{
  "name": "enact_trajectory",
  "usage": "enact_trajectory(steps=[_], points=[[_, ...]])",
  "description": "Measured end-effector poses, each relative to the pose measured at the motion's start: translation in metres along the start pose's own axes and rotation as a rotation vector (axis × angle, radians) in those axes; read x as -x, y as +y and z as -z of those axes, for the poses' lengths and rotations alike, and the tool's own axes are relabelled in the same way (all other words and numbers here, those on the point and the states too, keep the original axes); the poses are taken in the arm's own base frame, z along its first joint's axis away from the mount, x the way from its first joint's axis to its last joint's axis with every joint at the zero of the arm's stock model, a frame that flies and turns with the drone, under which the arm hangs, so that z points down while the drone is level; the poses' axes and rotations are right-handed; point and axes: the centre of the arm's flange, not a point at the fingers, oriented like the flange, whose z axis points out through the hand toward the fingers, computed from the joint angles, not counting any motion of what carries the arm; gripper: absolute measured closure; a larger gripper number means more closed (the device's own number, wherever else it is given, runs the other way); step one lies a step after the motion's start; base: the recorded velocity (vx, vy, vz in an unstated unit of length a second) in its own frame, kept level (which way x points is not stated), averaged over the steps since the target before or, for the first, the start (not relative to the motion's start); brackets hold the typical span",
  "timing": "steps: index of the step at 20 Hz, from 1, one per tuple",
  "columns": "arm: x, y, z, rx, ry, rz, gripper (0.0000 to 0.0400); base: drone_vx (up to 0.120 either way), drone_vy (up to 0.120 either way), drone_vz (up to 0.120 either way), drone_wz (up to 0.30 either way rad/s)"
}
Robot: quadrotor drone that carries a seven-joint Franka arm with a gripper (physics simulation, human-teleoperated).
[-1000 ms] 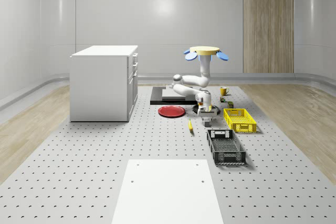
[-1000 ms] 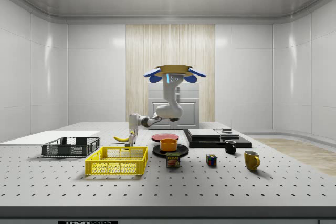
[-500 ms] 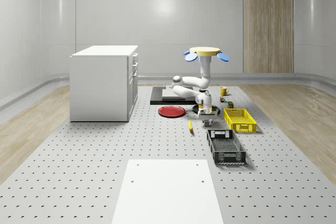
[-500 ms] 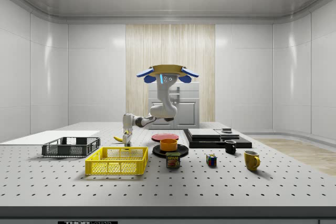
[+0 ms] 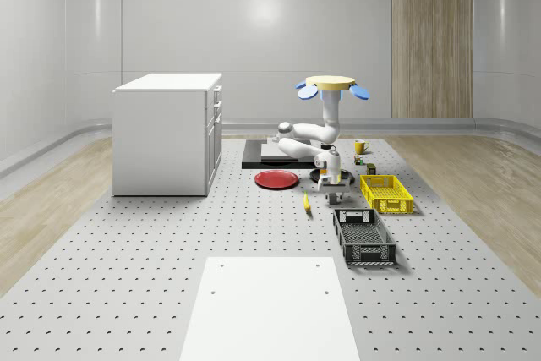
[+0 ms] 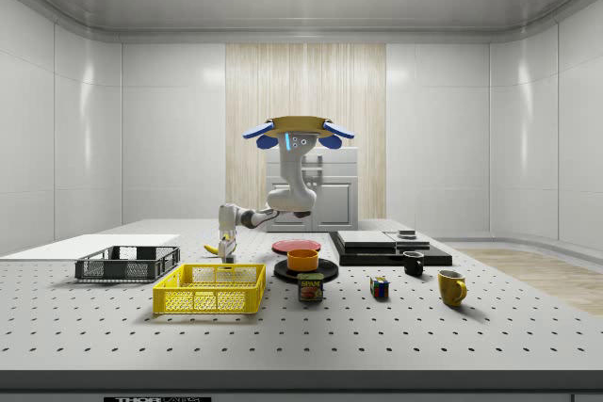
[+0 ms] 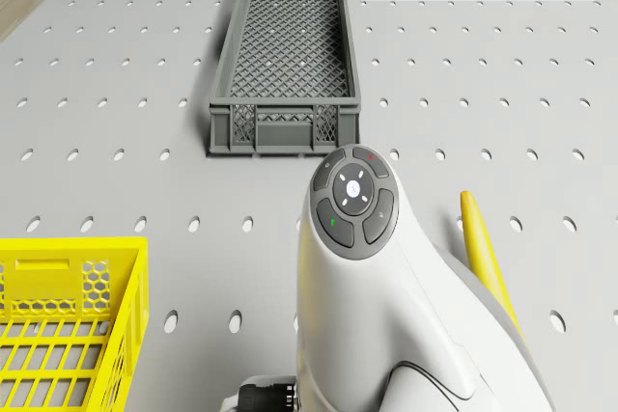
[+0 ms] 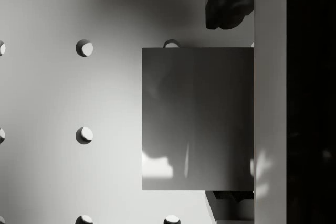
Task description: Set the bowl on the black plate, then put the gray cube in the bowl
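Hand has come down to the counter beside the banana, fingers apart around the gray cube, the drone hovering nearby, and since the bowl already sits on the black plate, the cube is next.

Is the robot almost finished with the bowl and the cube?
About halfway. The orange bowl already sits on the black plate. The drone hovers above the table, and its end effector is down low beside the banana, right over the gray cube. Lifting the cube and putting it in the bowl is left.
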Motion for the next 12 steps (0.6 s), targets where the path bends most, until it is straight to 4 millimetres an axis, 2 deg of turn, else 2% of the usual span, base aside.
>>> enact_trajectory(steps=[12], points=[[0.0013,0.0058,-0.0056,0.0,0.0,0.0,0.0,0.0,0.0,0.0,0.0]])
